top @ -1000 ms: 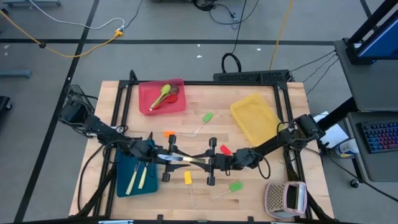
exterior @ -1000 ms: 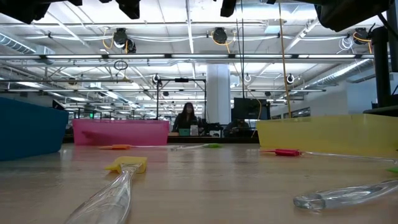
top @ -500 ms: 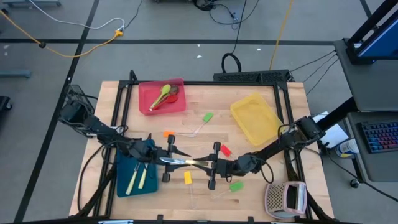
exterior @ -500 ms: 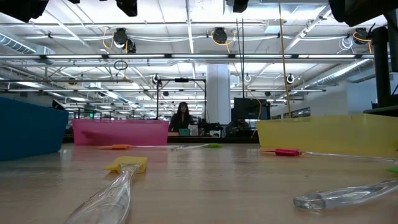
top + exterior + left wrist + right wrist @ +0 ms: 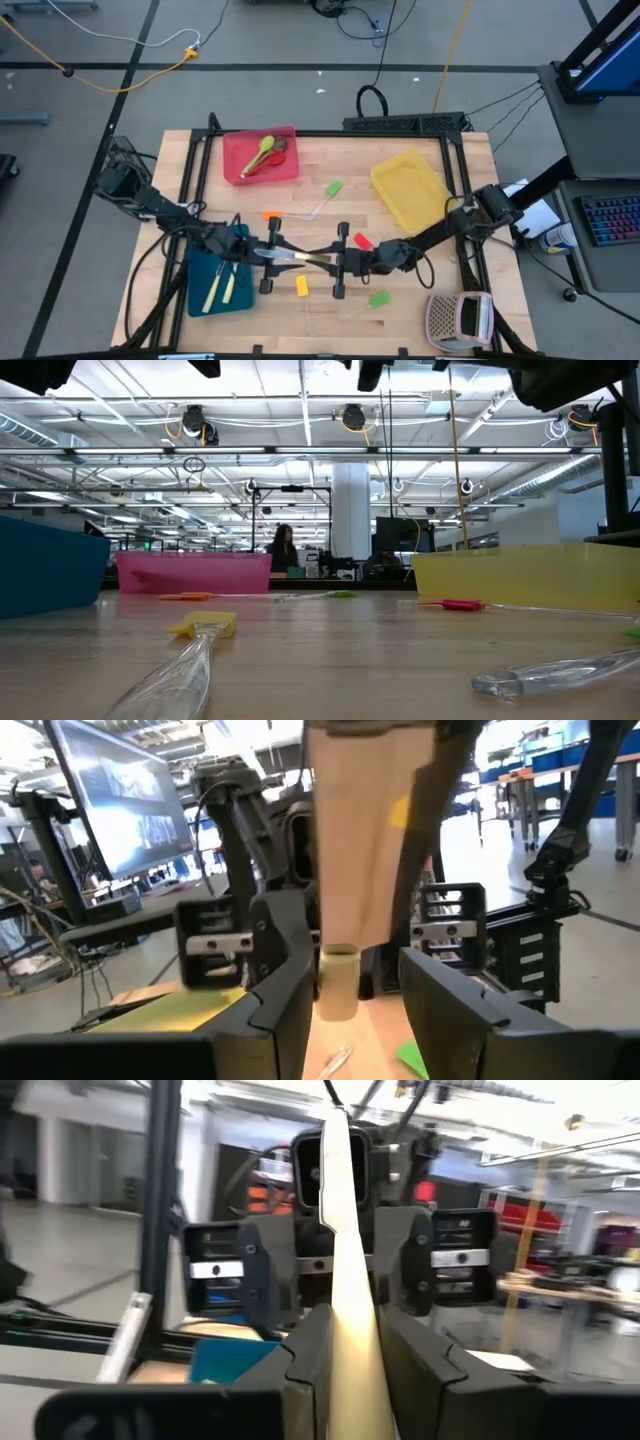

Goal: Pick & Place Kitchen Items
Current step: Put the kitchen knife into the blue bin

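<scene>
A cream-handled knife [image 5: 296, 258] is pinched by the right gripper [image 5: 335, 262] beside the blue tray [image 5: 200, 288], where two knives [image 5: 220, 288] lie; the left gripper's [image 5: 272, 254] fingers [image 5: 285, 995] are spread around it.

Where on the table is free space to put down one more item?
Bare wood lies between the red tray and the yellow tray, above the green spatula. The middle front is crowded: both claws meet there over a knife, with spatulas around.

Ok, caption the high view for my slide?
Left gripper and right gripper meet mid-table over one cream-handled knife.
</scene>
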Motion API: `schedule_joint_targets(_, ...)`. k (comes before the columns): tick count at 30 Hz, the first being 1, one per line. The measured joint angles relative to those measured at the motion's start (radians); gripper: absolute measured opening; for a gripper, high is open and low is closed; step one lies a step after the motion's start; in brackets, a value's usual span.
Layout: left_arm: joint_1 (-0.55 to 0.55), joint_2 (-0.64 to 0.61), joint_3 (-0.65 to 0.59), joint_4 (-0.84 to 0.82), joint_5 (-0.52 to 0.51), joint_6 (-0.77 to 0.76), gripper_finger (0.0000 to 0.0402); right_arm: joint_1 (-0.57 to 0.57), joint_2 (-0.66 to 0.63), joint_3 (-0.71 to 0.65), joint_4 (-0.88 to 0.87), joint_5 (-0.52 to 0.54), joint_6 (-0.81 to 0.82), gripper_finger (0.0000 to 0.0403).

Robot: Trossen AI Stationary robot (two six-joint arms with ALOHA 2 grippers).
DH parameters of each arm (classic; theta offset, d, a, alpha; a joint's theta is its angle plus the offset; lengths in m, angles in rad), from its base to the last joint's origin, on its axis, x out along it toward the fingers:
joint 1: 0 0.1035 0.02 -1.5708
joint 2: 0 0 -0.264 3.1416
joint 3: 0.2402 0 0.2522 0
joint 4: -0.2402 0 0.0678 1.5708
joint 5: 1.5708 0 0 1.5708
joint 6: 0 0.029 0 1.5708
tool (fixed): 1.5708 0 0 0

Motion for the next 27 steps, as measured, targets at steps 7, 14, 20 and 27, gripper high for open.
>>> schedule_joint_targets(7,0.001,0.000,0.000,-0.004,-0.001,0.001,0.0097,-0.021,0.000,0.000,-0.053,-0.032,0.055,0.0061)
schedule_joint_targets(14,0.006,0.000,0.000,-0.004,-0.003,0.002,0.0049,-0.020,0.000,0.000,-0.053,-0.031,0.045,0.0067)
schedule_joint_targets(20,0.010,0.000,0.000,-0.021,-0.001,-0.015,0.0049,-0.020,0.000,0.000,-0.059,-0.027,0.048,0.0095)
schedule_joint_targets(27,0.009,0.000,0.000,-0.053,-0.003,-0.043,0.0049,-0.004,0.000,0.000,-0.064,-0.004,0.003,0.0140)
